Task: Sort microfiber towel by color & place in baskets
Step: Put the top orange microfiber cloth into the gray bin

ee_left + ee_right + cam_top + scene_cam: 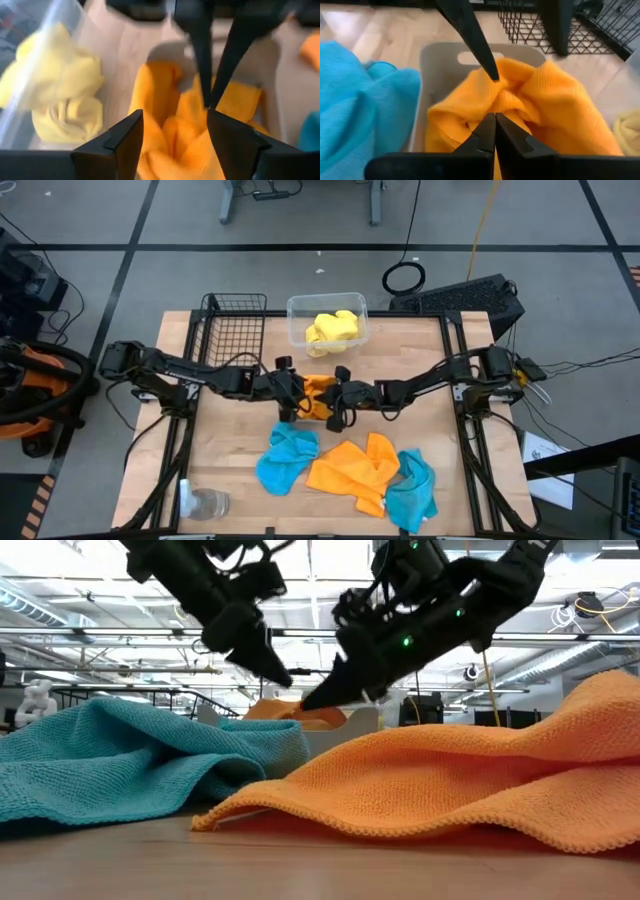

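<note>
Lying bunched in the grey tray (427, 75) at the middle of the table (230, 450) is an orange towel (530, 105), and both grippers are gathered over it. The left gripper (172, 131) is seen with its fingers parted above the folds, nothing held between them. The right gripper (495, 131) has its fingers (485, 130) pressed together at the cloth's near edge; whether a pinch of fabric is caught between them cannot be told. A yellow towel (333, 328) is already placed in the clear plastic tub (296, 310), and the black wire-mesh basket (232, 330) beside it appears empty. Nearer the front edge, two blue towels (285, 458) and another orange towel (355, 468) are spread loose, still to be sorted. The microfiber is judged to be light, soft and limp: it will drape and trail when lifted, and loose corners may snag on a tray rim or on the wire mesh. A raised ridge or fold near the middle of a cloth is probably the best place to be pinched, so that less fabric hangs down.
</note>
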`<state>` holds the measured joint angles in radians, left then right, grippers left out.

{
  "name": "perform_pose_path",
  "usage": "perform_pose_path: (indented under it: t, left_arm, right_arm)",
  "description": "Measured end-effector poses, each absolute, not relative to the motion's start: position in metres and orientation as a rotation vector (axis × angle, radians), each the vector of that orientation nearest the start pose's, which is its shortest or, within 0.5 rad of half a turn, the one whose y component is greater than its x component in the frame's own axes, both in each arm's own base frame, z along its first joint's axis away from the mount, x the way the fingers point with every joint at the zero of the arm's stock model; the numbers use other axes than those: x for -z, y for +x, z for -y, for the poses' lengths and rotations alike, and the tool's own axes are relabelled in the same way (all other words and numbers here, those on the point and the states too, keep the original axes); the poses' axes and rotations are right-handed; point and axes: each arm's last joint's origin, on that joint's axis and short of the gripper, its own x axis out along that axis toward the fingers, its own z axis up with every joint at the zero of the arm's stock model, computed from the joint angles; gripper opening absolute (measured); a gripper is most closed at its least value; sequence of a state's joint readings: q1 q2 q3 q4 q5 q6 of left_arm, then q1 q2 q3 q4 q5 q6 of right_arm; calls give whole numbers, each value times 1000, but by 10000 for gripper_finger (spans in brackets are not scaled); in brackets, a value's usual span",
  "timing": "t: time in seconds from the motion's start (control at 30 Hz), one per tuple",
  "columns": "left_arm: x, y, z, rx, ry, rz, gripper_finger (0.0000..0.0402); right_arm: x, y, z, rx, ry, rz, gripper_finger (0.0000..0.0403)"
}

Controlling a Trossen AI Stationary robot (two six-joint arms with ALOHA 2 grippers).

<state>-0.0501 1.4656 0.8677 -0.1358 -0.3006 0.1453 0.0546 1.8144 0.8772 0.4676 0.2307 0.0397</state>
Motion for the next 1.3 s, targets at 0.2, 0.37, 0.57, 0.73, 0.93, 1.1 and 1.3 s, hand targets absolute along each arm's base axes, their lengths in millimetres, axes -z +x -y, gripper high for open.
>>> perform_pose_path:
  t: [0.2,0.37,0.57,0.73,0.93,1.1,1.3]
  left_arm:
    - [-202,300,-6,-187,270,-802,157]
    - [-191,307,-11,-131,260,-815,58]
    - [-172,313,-24,-115,215,-876,13]
    - [-162,314,-25,-54,180,-911,19]
    - [-169,313,-23,-46,178,-925,19]
    - [-186,309,-16,-45,143,-950,19]
    - [-206,311,-5,-23,164,-845,19]
  right_arm:
    - [-178,353,-20,163,-49,-454,1]
    - [-192,344,-25,148,-58,-468,0]
    - [-198,337,-34,123,-68,-496,0]
    - [-196,336,-38,111,-76,-513,0]
    - [-194,335,-37,135,-86,-533,0]
    - [-193,334,-37,135,-90,-554,0]
    - [-195,325,-40,129,-64,-622,0]
